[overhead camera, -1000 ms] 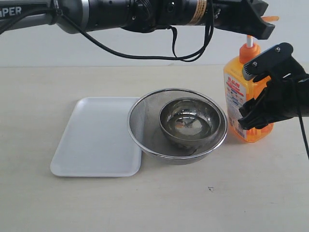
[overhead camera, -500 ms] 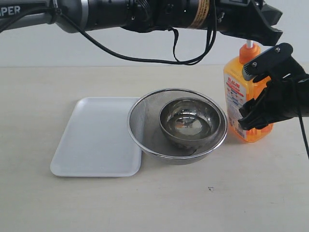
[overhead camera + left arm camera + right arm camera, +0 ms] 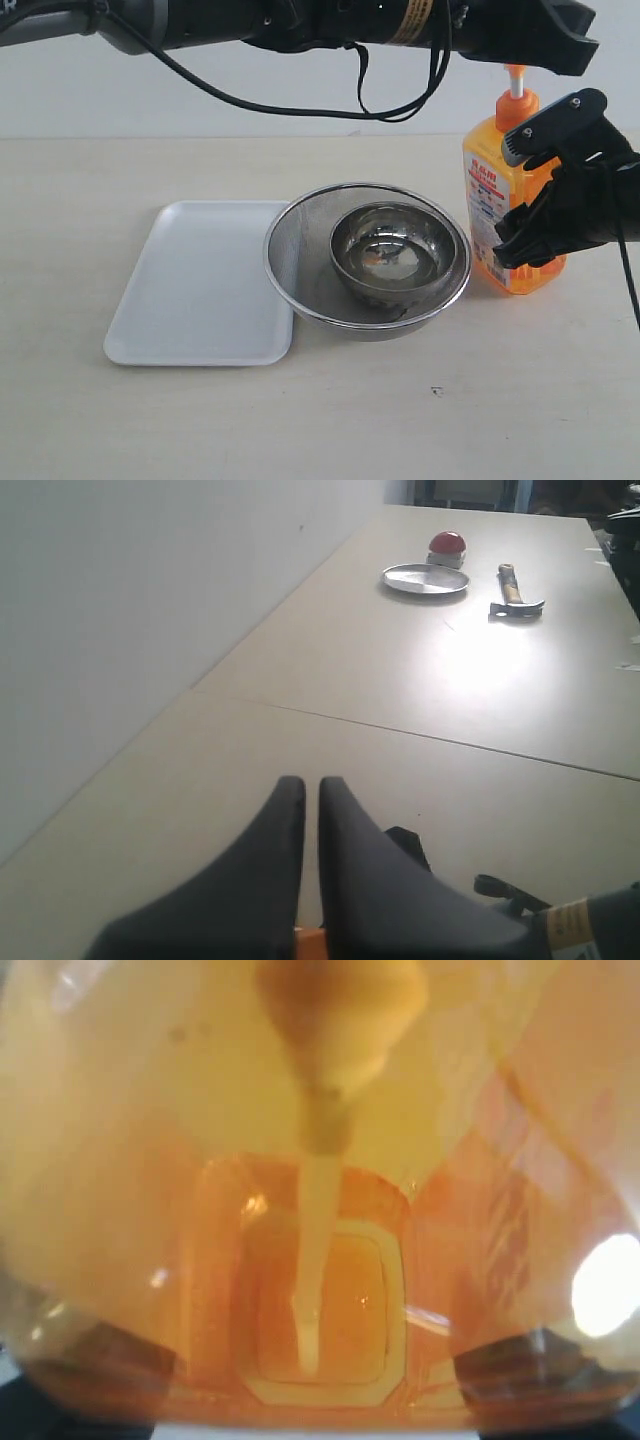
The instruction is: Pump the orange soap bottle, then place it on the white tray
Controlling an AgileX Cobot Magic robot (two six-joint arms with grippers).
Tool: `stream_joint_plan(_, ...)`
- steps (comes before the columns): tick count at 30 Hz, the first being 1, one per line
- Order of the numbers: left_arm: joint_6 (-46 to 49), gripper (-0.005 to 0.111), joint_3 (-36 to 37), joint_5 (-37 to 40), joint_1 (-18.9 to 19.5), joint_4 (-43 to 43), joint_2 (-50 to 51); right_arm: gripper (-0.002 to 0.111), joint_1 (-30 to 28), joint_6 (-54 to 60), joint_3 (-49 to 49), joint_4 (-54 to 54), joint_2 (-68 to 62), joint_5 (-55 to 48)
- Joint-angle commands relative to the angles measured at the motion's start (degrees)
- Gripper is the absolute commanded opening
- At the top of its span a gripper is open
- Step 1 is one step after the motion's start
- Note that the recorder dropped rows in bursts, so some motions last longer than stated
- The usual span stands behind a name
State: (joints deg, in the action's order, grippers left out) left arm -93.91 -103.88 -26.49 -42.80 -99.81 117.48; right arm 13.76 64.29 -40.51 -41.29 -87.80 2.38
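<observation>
The orange soap bottle (image 3: 500,205) stands upright on the table at the right, beside the strainer. My right gripper (image 3: 532,190) is shut on its body from the right side, one black finger high and one low. In the right wrist view the bottle (image 3: 320,1210) fills the picture, with dark fingertips (image 3: 90,1360) at its edges. My left gripper (image 3: 572,45) reaches across the top, shut, just above the white pump stem (image 3: 516,82); it hides the pump head. A sliver of orange (image 3: 308,942) shows under the shut left fingers (image 3: 290,810). The white tray (image 3: 190,290) lies at the left.
A round steel mesh strainer (image 3: 290,250) holding a metal bowl (image 3: 398,250) sits between tray and bottle, touching the tray's right edge. The left arm and its cable (image 3: 300,110) span the top. Far off lie a plate (image 3: 425,578), a red object (image 3: 447,545) and a hammer (image 3: 515,590).
The left gripper pushed the pump down half a second ago, shortening the white stem. It has since risen and the stem stands tall again. The right gripper and bottle stayed put.
</observation>
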Motion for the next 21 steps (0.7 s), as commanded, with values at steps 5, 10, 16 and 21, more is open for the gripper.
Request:
stream_joint_plan(5, -1.0, 0.005, -0.1, 0.8, -0.4, -0.1, -0.6, 0.000, 0.0, 0.0, -0.2, 0.0, 0.5, 2.1)
stream_joint_plan(10, -1.7, 0.005, -0.1, -0.8, -0.4, -0.1, -0.6, 0.000, 0.0, 0.0, -0.2, 0.0, 0.5, 2.1)
stream_joint_plan(16, -1.7, 0.005, -0.1, 0.7, -0.4, -0.1, -0.1, 0.000, 0.0, 0.0, -0.2, -0.2, 0.5, 2.5)
stream_joint_plan(21, -1.7, 0.005, -0.1, 0.8, -0.4, -0.1, 0.0, 0.000, 0.0, 0.0, -0.2, -0.2, 0.5, 2.5)
